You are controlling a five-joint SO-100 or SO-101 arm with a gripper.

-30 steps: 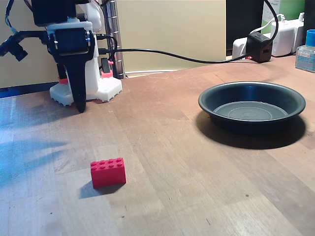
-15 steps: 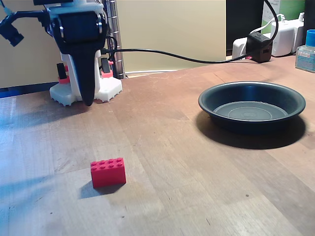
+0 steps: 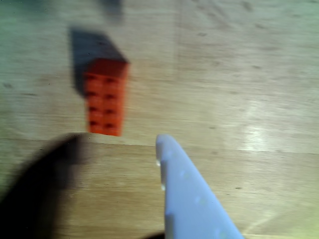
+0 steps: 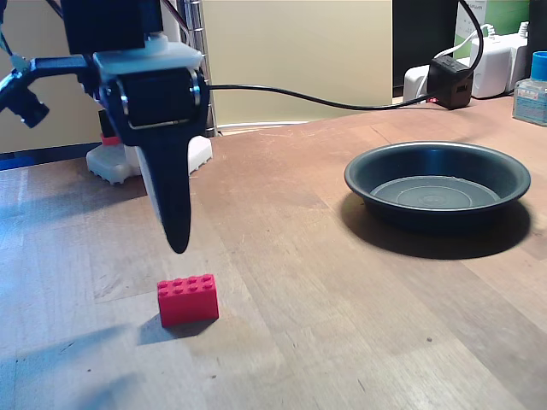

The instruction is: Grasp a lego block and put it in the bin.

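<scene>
Centrally, the hand [image 4: 178, 243] is hanging point-down above the counter [image 4: 282, 256], its dark finger tapering to a tip that is sitting just above and slightly behind the lego block [image 4: 188, 299] without touching it. From the side, the fingers are overlapping into one dark blade, so whether they are apart or together cannot be told there. In the wrist view a pale finger [image 3: 189, 199] is rising from the lower edge and a blurred dark shape is lying at lower left; the gap between them is suggesting parted fingers, though the blur is preventing a firm reading.

The lego block [image 3: 104, 97] is resting flat on the bare wood, studs up, with its long axis running away from the wrist camera and lying ahead and to the left of the pale finger. By appearance it is hard, rigid plastic, likely very light and smooth-sided, so it is apt to skid or twist if nudged by one finger alone. The soundest hold is probably across its two long flat sides, near the middle, with the fingers lowered well down the walls, not on the studs.

The bin [image 4: 438, 184] is sitting well apart to the right in the fixed view, open and holding nothing.
</scene>
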